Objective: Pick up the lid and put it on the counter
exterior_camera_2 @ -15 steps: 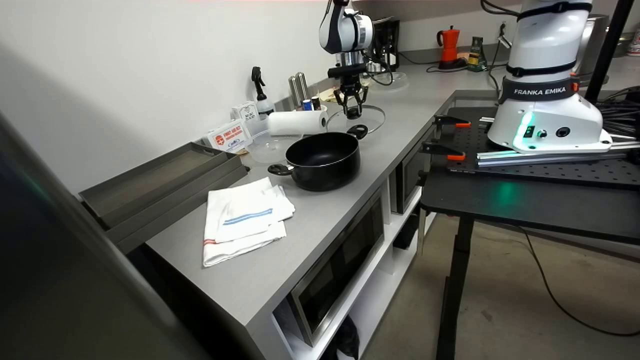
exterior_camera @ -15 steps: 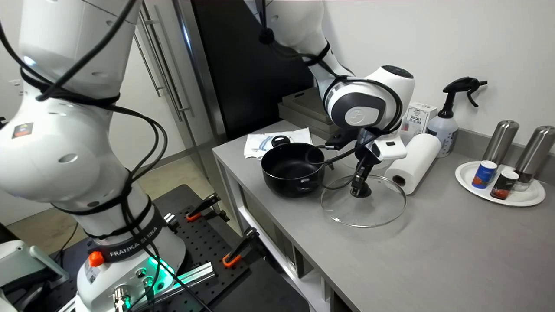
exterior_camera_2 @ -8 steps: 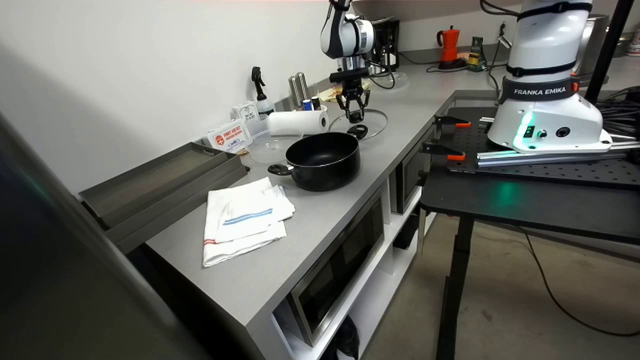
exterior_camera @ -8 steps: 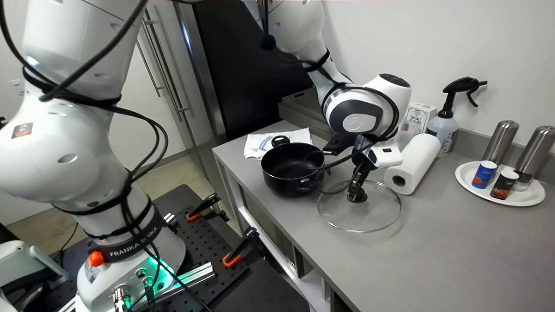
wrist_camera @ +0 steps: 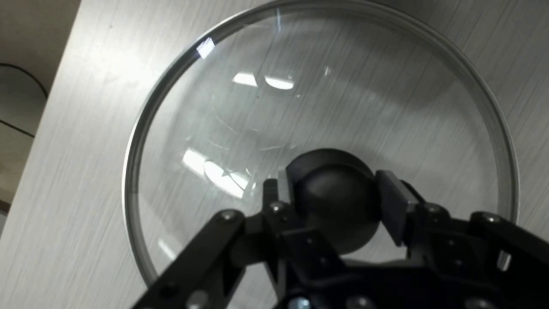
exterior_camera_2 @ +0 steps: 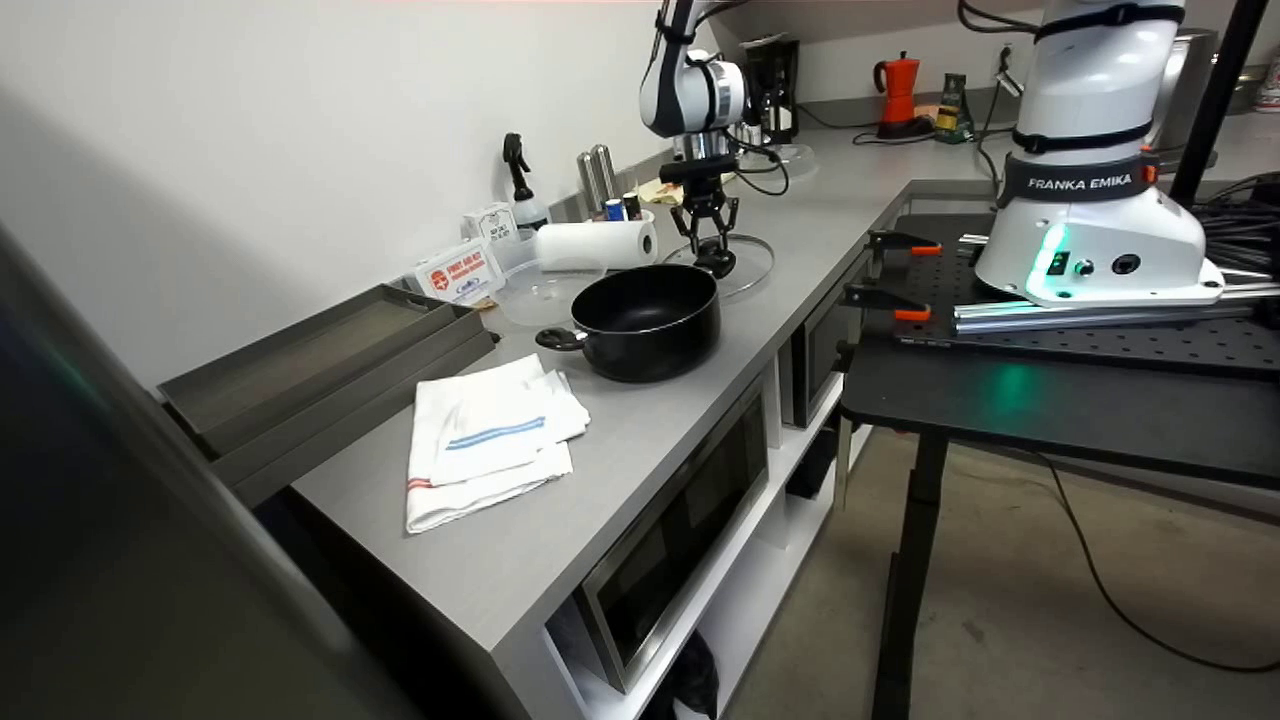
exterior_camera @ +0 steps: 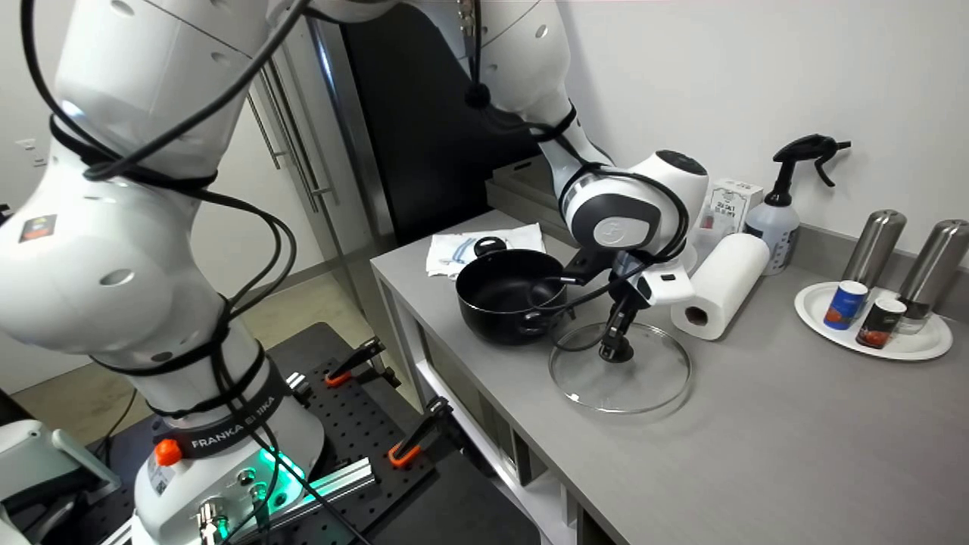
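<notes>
Lid point(exterior_camera: 624, 378) and gripper point(wrist_camera: 336, 195) now sit lower than one second ago, both shifted slightly left in an exterior view; the black pot point(exterior_camera: 492, 322) has not moved. Tool state: two fingers point(wrist_camera: 394, 206) pinching the lid's round black knob point(wrist_camera: 336, 214), one on either side, plain in the wrist view. Lid position: roughly level, just right of the pot and nearer than it, either over the grey counter point(exterior_camera: 764, 446) or down on it; from where I stand I cannot tell whether lid and counter touch. Counter's front edge runs along the left, with the lid wholly inboard of it. Bright reflections show on the lid in the wrist view. Paper towel roll point(exterior_camera: 721, 286) lies on its side, farther off and to the right, apart from the lid. Beyond it, a white carton point(exterior_camera: 734, 204) and an upright spray bottle point(exterior_camera: 774, 227). Far right: white plate point(exterior_camera: 814, 309) bearing two tall steel cylinders point(exterior_camera: 874, 246) and two small canisters point(exterior_camera: 845, 306), one blue, one black. On the far left, past the pot, a folded white towel point(exterior_camera: 522, 238) lies flat, partly hidden by the pot.
</notes>
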You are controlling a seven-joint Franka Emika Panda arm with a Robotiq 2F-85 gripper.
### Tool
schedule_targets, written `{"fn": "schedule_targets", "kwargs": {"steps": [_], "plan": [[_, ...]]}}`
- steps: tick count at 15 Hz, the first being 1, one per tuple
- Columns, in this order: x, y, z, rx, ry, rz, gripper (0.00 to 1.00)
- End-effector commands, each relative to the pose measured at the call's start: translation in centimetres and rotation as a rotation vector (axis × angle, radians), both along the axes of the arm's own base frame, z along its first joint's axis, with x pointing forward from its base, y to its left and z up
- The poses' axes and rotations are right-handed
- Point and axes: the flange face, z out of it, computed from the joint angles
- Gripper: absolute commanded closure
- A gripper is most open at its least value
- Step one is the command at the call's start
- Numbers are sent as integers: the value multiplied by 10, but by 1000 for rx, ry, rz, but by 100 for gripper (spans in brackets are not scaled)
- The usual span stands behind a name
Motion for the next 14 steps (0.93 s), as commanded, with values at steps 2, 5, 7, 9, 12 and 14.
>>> {"fn": "schedule_targets", "kwargs": {"steps": [2, 5, 7, 9, 12, 14], "plan": [[8, -8, -7, 25, -22, 3, 75], [9, -13, -13, 26, -16, -8, 75], [10, -16, -15, 26, -13, -13, 75], [12, -18, -15, 25, -15, -14, 75], [13, -19, -14, 23, -17, -15, 75], [14, -20, -14, 23, -18, -15, 75]]}}
